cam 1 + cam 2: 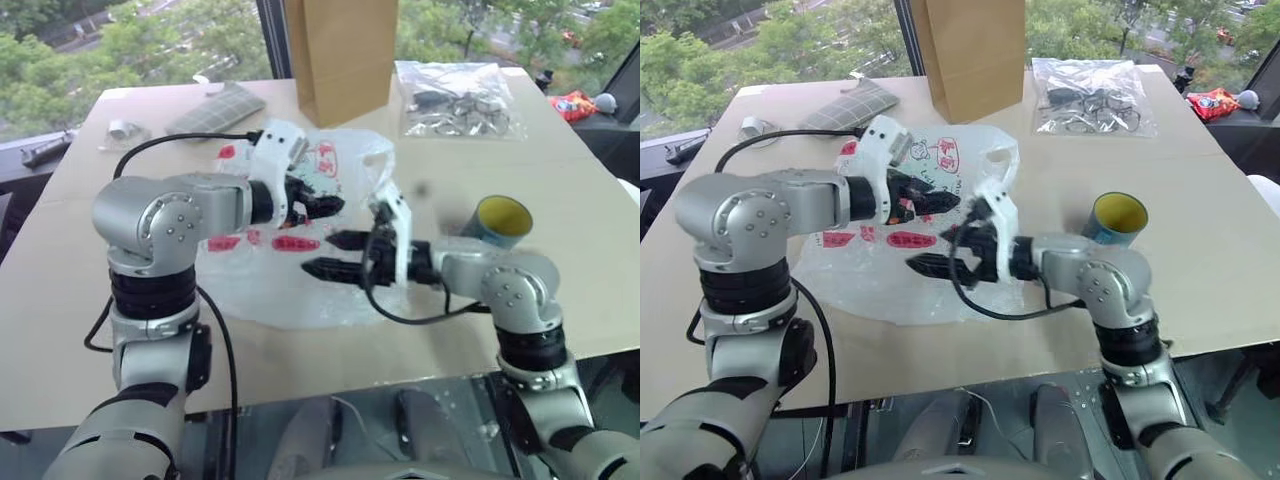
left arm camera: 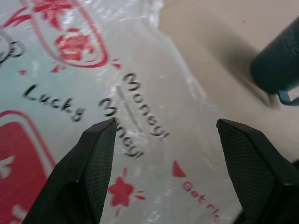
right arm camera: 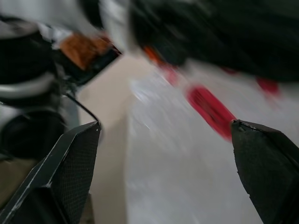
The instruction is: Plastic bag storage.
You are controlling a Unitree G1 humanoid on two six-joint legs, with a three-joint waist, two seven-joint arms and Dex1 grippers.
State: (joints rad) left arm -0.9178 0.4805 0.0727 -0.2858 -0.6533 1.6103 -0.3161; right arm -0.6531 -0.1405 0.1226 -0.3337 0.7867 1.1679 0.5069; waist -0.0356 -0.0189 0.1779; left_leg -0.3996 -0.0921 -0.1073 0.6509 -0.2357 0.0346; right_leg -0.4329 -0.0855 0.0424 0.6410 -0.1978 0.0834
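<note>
Beneath both open pincers, the plastic bag

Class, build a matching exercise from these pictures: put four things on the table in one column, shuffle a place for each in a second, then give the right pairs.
1. translucent white plastic bag with red print
2. tall brown paper bag
3. clear packet of dark small items
4. dark mug with yellow inside

a. far right corner
b. upright, right of the plastic bag
c. flat under both grippers
d. upright at the far edge

Pairs: 1-c, 2-d, 3-a, 4-b
</note>
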